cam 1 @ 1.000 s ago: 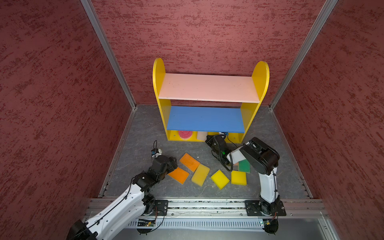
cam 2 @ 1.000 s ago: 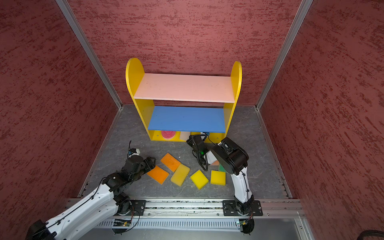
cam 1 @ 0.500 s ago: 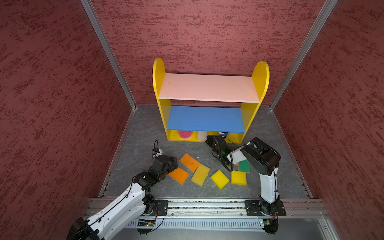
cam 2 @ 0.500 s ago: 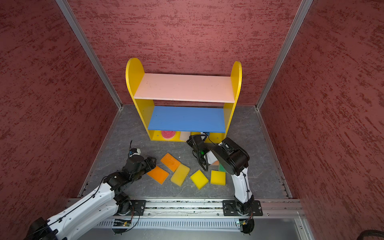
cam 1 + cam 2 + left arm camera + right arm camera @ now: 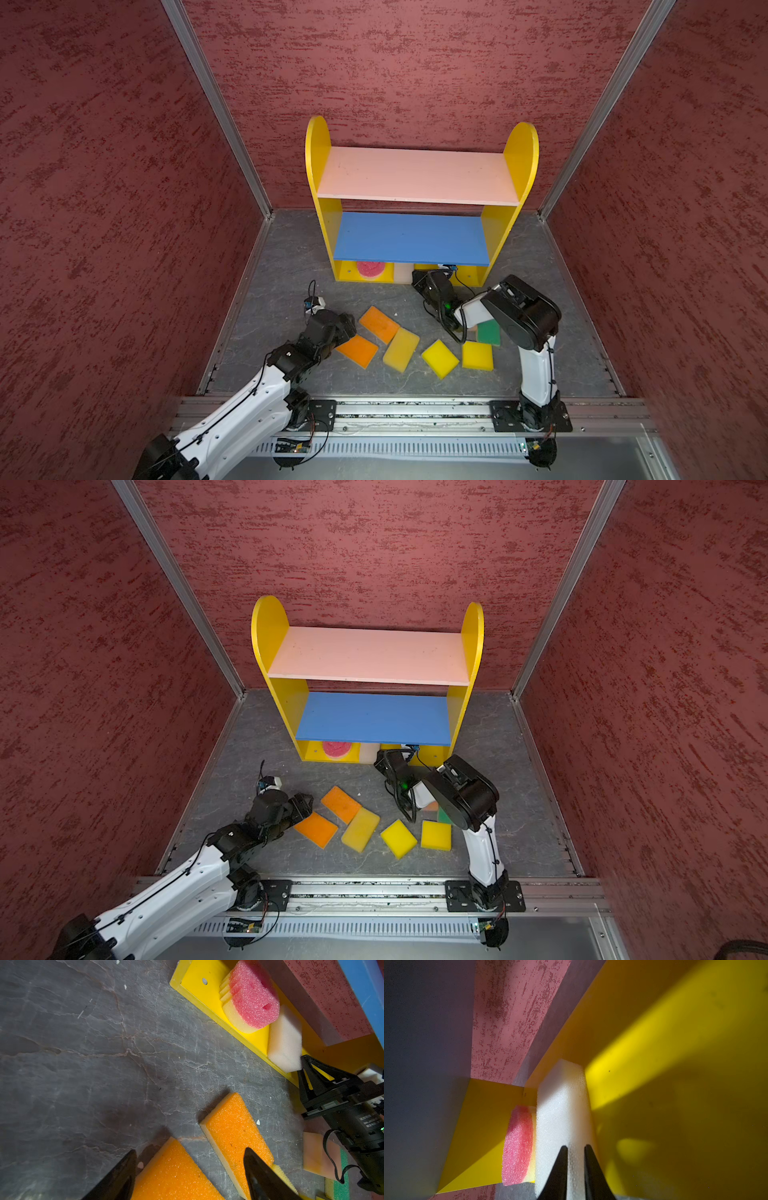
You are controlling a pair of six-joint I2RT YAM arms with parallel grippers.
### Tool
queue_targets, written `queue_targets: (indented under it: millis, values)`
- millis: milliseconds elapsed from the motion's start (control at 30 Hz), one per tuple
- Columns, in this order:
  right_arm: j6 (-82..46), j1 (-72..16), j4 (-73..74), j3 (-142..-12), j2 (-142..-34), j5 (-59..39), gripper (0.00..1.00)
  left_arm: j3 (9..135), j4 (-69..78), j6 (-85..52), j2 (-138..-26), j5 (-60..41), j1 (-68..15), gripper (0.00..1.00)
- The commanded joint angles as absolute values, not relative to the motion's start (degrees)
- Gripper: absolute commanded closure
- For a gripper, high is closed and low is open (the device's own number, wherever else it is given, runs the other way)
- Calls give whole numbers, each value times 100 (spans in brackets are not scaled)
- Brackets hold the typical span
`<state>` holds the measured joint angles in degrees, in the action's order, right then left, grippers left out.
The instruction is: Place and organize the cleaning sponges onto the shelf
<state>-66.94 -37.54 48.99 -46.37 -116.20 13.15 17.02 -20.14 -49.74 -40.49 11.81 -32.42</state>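
Right gripper point(image 5: 574, 1147): you see its 2 tapered black fingers reaching into the bottom tier of the shelf point(image 5: 318, 166). They are parted by a slim gap, with the tips against the off-white sponge point(image 5: 560, 1105). You cannot tell whether they pinch the foam or only touch it. This sponge is a fine-celled rectangular block standing on a long edge on the smooth yellow base board point(image 5: 195, 985), with its near end at the front edge. Just beside it stands the round sponge point(image 5: 253, 999), coarse red-pink foam bonded to a pale yellow layer with a ridged rim.

Left gripper point(image 5: 189, 1150): its jaws are spread wide and hold nothing. You find it low over a corner of the near orange sponge point(image 5: 357, 351), a flat slab with a grainy top and a pale underside.

On the grey, veined, slate-like floor point(image 5: 291, 257) in front of the shelf you find:
- the far orange sponge point(image 5: 379, 324), lying flat;
- the oblong yellow sponge point(image 5: 401, 350), touching it;
- the diamond-set yellow sponge point(image 5: 439, 358);
- the square yellow sponge point(image 5: 478, 355);
- the green-topped sponge point(image 5: 489, 332) and the peach sponge point(image 5: 315, 1153), both partly hidden by the right arm.
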Motion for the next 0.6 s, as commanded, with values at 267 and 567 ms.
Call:
queue_targets:
  millis: [267,567]
  values:
    - [-6533,-3744,5188,-4645,-11115,1340,73,1720,-1884,-4935,-3998,1218,-3296,21]
    - [-6373,-3854,5087,-4352,-10669,1390,73,1762,-1799,-4919,-4069,1239,-3405,21]
